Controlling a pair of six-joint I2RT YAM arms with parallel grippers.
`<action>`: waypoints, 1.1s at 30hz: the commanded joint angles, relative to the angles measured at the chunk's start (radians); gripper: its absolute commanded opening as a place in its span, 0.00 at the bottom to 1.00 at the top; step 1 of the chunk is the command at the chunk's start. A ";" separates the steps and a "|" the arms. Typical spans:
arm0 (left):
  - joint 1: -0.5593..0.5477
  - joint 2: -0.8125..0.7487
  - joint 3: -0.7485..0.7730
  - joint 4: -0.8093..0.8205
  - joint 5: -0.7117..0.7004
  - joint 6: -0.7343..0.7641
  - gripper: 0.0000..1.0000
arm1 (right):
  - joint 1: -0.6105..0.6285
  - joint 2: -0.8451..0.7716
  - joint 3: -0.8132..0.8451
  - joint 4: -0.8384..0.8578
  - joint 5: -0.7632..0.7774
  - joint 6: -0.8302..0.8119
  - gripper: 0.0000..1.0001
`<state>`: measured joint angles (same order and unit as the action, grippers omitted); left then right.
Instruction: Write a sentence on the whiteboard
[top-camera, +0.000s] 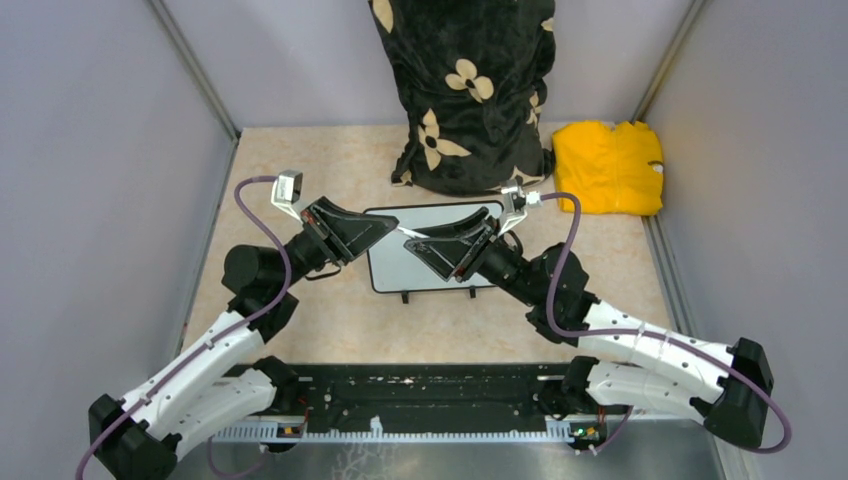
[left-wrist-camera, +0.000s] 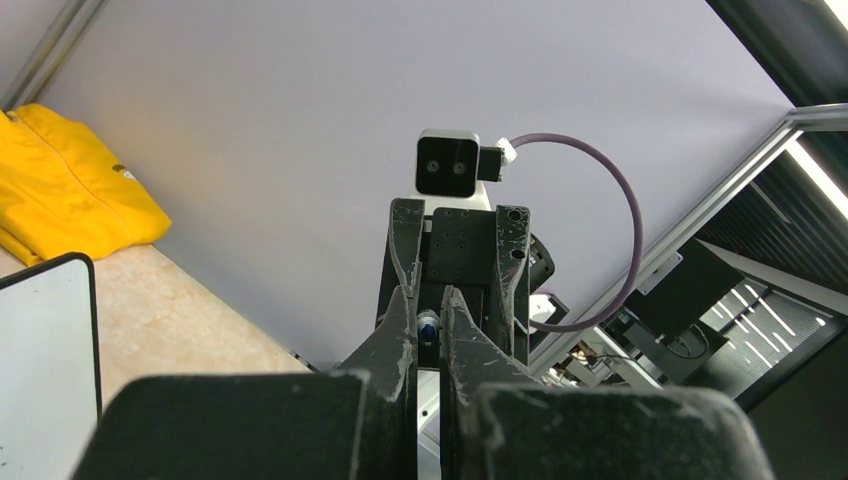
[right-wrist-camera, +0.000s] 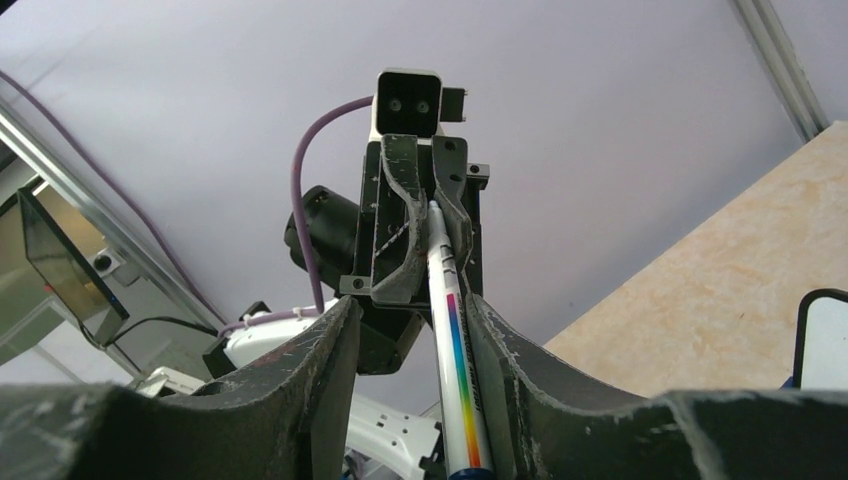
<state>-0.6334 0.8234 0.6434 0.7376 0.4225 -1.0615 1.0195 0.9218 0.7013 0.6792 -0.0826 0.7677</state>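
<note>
Both matte black grippers meet tip to tip above the glossy, round-cornered whiteboard (top-camera: 420, 268). Right gripper (right-wrist-camera: 415, 330) is part open around a slim white rainbow-striped marker (right-wrist-camera: 455, 360); left gripper (left-wrist-camera: 428, 330) pinches its blue end (left-wrist-camera: 428, 326).

No text, label, brand or number is legible anywhere; the white rainbow-striped marker (right-wrist-camera: 455, 345) bears dark print too blurred to read.

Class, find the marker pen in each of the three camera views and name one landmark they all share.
Top external: marker lies between both grippers above the whiteboard.
Left wrist: only its tip shows, between the fingers.
Right wrist: marker runs centre to bottom.
Shared landmark: the whiteboard.
</note>
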 joint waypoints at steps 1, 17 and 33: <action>-0.003 0.014 0.018 -0.008 0.040 -0.015 0.00 | -0.011 -0.037 0.023 0.051 -0.023 0.012 0.43; -0.003 0.007 -0.011 0.016 0.010 -0.044 0.00 | -0.019 -0.023 0.009 0.086 -0.001 0.040 0.35; -0.005 0.008 -0.014 -0.014 0.007 -0.012 0.00 | -0.020 -0.004 -0.011 0.129 0.055 0.054 0.24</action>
<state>-0.6334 0.8345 0.6418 0.7414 0.4313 -1.1023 1.0050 0.9260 0.6880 0.6933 -0.0513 0.8082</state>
